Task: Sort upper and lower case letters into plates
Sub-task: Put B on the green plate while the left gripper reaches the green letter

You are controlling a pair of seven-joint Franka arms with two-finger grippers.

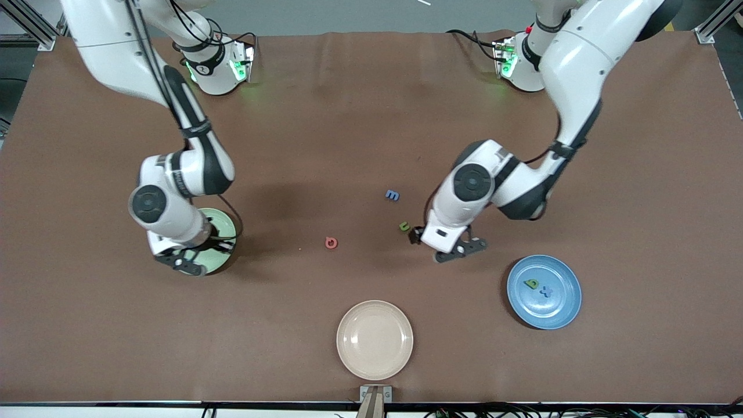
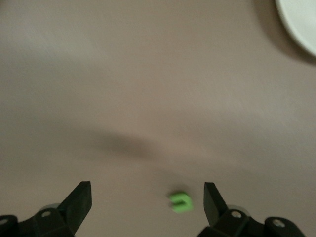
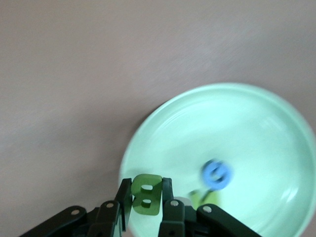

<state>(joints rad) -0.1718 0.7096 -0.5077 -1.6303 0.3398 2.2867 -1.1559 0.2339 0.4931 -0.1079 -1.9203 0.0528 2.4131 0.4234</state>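
- Three plates rest on the brown worktop (image 1: pixel 371 116); nearest the front camera is the cream plate (image 1: pixel 375 339), holding no letters.
- Blue plate (image 1: pixel 544 291): slightly farther from the front camera, toward the left arm's end; the green p (image 1: pixel 531 284) and blue x (image 1: pixel 545 291) lie in it side by side.
- Pale green plate (image 1: pixel 223 223): toward the right arm's end, largely covered by the right arm; the right wrist view shows the blue G (image 3: pixel 216 174) lying inside it, with another green piece partly hidden beside it.
- Right claw (image 3: pixel 146 197): over the pale green plate's rim, fingers closed on the green B (image 3: pixel 146 195).
- Left claw (image 2: pixel 147 197): well above the bare worktop, fingers spread wide and holding nothing, with the green u (image 2: pixel 180 201) on the worktop between them.
- Pink-red Q (image 1: pixel 331 242): on the worktop, between the two arms.
- Blue m (image 1: pixel 392 195): near the green u, farther from the front camera.
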